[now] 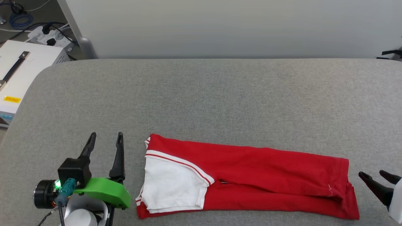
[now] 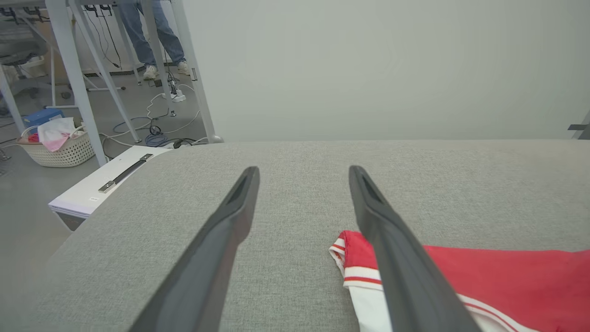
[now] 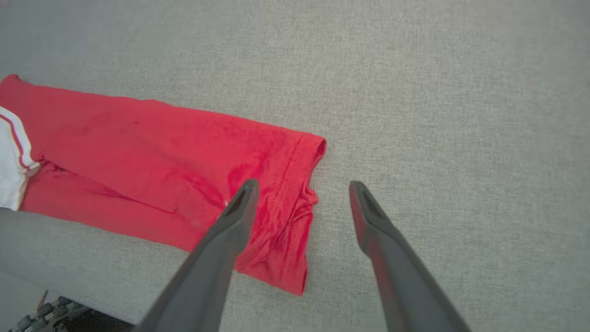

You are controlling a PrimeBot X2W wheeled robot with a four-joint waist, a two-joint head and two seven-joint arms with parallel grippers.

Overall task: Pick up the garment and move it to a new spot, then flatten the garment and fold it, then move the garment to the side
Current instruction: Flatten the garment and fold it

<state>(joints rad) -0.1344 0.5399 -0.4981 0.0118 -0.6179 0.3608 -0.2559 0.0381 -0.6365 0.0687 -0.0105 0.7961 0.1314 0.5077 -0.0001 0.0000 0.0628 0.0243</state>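
Red shirt, folded lengthwise into a long strip with a white sleeve on top, lies at the near edge of the grey fabric table. Left gripper and right gripper hover just beside its two ends, fingers apart and empty. Risk: the hem, bunched as the right wrist view shows, may let a pinch catch one layer only, spilling the fold. The left wrist view adds a basket and a person's legs beyond the table.
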